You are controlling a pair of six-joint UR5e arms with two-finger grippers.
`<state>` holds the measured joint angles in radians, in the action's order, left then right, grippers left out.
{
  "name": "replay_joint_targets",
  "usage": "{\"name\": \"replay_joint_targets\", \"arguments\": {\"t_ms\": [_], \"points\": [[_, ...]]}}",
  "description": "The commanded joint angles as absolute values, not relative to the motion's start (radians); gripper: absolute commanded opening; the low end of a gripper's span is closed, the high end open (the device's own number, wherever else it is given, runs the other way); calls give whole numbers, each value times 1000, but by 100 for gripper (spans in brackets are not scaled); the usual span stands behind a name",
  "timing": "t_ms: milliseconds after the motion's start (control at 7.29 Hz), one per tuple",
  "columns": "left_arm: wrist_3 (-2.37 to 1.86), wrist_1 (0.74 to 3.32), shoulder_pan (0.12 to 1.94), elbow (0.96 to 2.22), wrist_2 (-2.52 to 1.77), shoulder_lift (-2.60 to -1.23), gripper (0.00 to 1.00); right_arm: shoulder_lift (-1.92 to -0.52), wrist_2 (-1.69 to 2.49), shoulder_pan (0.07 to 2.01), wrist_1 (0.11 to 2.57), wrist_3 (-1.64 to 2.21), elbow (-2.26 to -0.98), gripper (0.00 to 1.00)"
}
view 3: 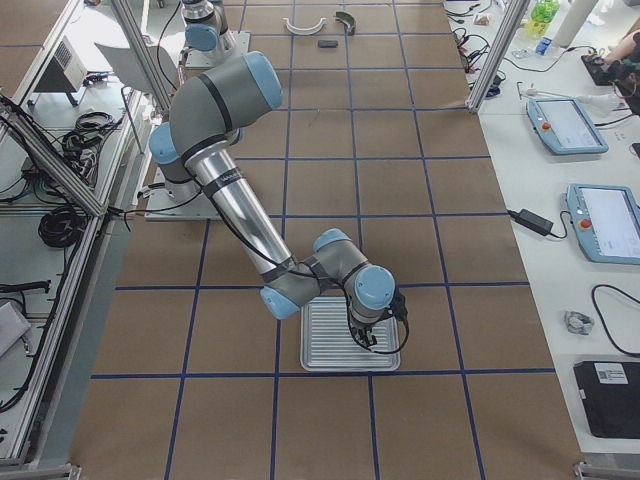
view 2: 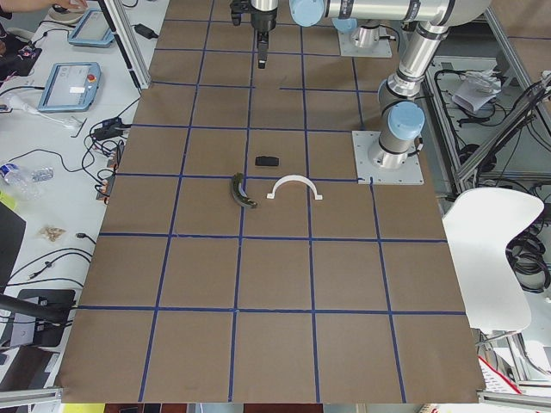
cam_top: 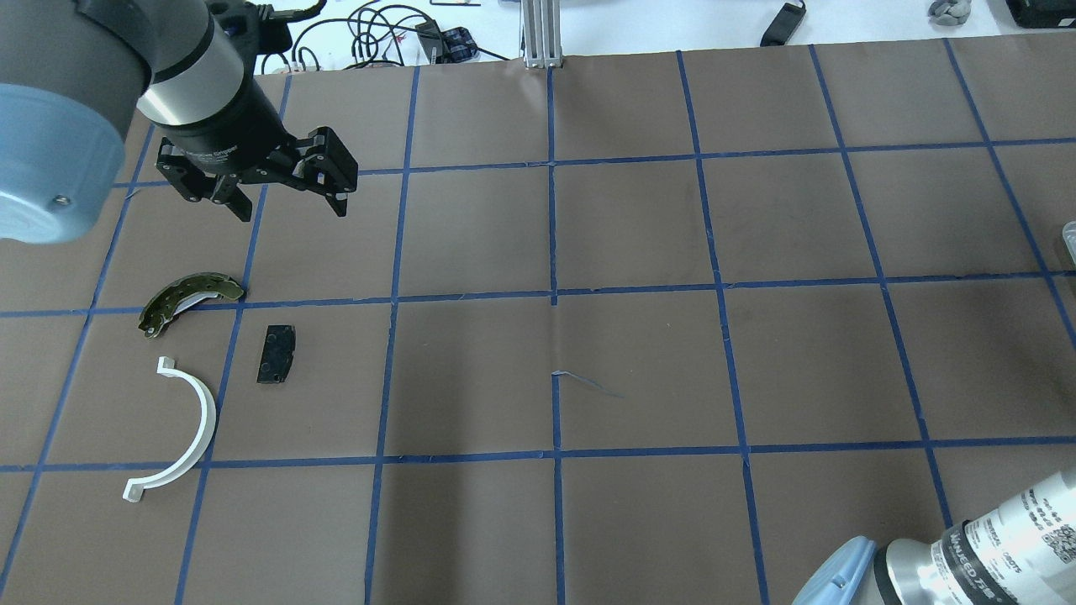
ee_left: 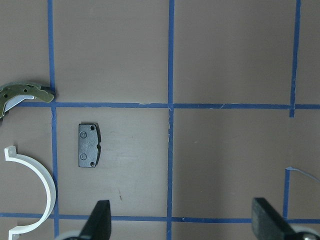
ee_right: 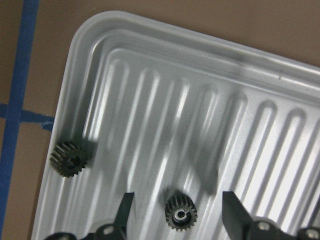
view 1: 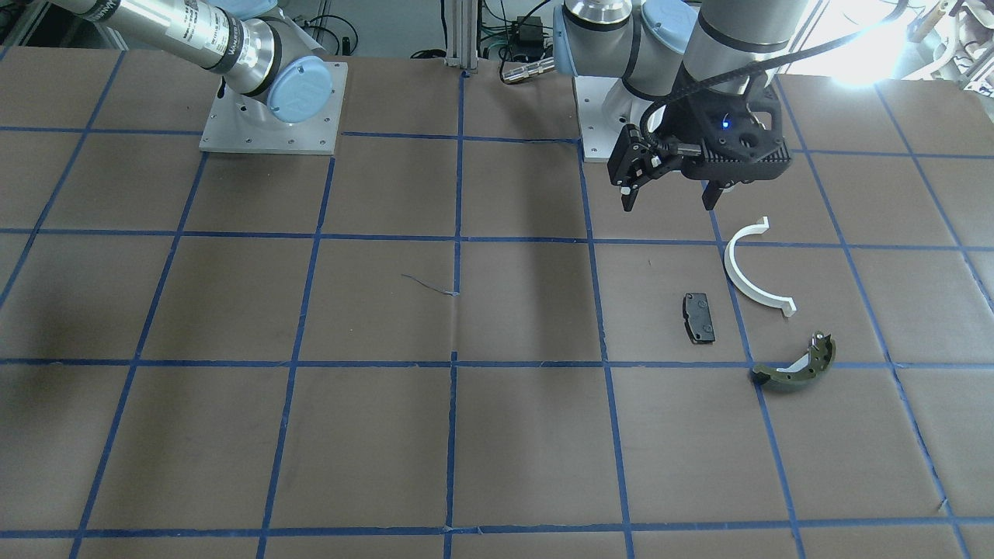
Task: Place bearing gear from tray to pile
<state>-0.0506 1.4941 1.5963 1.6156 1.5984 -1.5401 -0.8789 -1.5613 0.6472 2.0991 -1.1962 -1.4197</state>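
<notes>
In the right wrist view two small dark bearing gears lie in the ribbed silver tray (ee_right: 150, 35). One gear (ee_right: 181, 214) sits between the spread fingers of my right gripper (ee_right: 178, 212), which is open and clear of it on both sides. The other gear (ee_right: 70, 159) rests near the tray's left rim. The pile lies far off on the table: a black pad (cam_top: 276, 354), a white half-ring arc (cam_top: 189, 428) and an olive-green shoe piece (cam_top: 187, 298). My left gripper (cam_top: 292, 210) hovers open and empty just beyond the pile.
The tray (view 3: 325, 330) sits at the table's end by the right arm. The brown table carries blue tape grid lines (cam_top: 552, 294). Arm base plates (view 1: 272, 109) stand at the robot's edge. Benches with tablets and cables flank the table's far side (view 3: 600, 210).
</notes>
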Motion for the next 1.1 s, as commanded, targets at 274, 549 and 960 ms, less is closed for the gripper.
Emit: {"name": "replay_joint_targets", "arguments": {"t_ms": [274,549,960], "points": [[-51,1496,1595,1617,1598,-1540,100,-871,-1603,647,2095,-1166,-1416,38],[-51,1494,1595,1617,1598,-1540,100,-870,-1606,649,2094,-1155,-1420,21],[-51,1494,1595,1617,1598,-1540,100,-885,-1653,653,2083,-1137,-1413,5]]}}
